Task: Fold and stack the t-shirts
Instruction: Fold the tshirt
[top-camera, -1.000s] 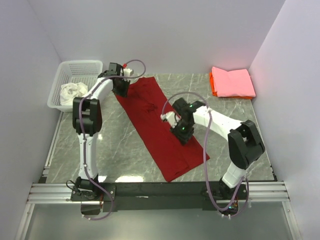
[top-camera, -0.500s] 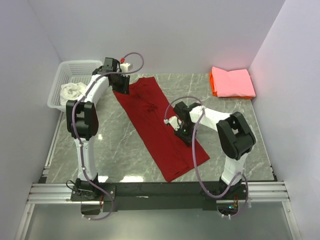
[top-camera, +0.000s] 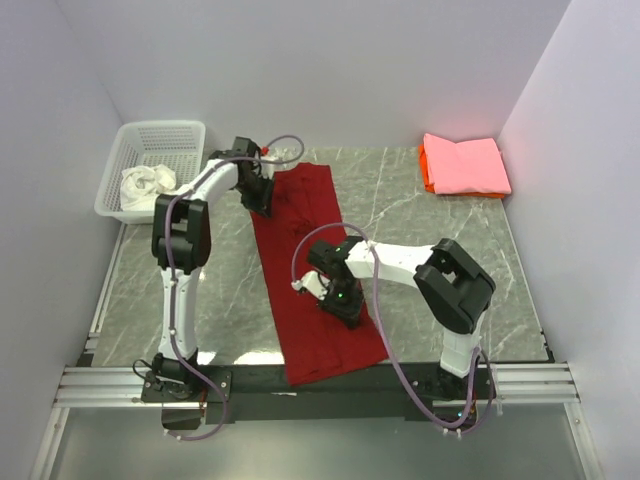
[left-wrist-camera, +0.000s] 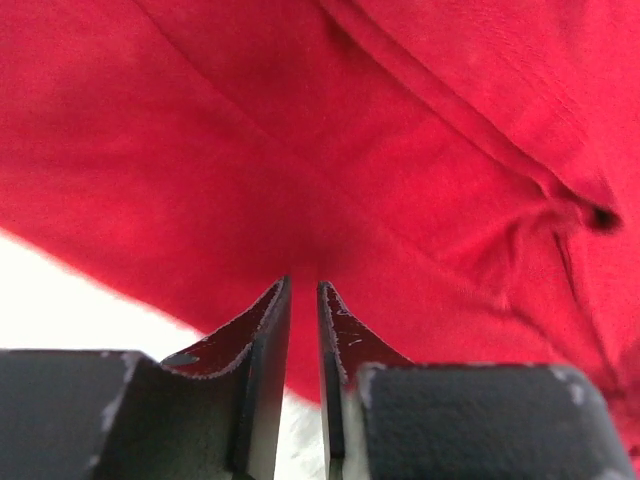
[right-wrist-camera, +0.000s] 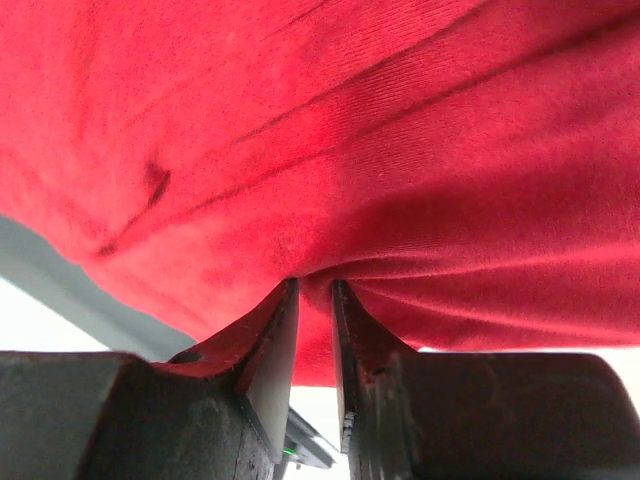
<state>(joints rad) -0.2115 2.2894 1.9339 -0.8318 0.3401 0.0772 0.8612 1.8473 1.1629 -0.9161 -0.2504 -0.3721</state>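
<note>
The deep red t-shirt (top-camera: 305, 235) lies as a long folded strip on the marble table, running from the back towards the front edge. My left gripper (top-camera: 262, 195) is slightly open over its far left edge; the left wrist view shows the red cloth (left-wrist-camera: 330, 150) lying flat beneath the jaws. My right gripper (top-camera: 340, 300) is shut on the strip's right side near the front; the right wrist view shows a fold of red cloth (right-wrist-camera: 400, 140) between the jaws. A folded pink t-shirt (top-camera: 466, 164) lies on an orange one (top-camera: 426, 172) at the back right. A crumpled white t-shirt (top-camera: 145, 183) lies in the basket.
A white plastic lattice basket (top-camera: 160, 135) stands at the back left, on the table. Walls close in the left, back and right sides. The black rail (top-camera: 320, 380) with both arm bases runs along the table's front edge.
Both grippers have dragged the red strip: its near end swung left towards the table's middle, so it now runs almost straight front to back. The left gripper moved right, the right gripper moved left and nearer.
</note>
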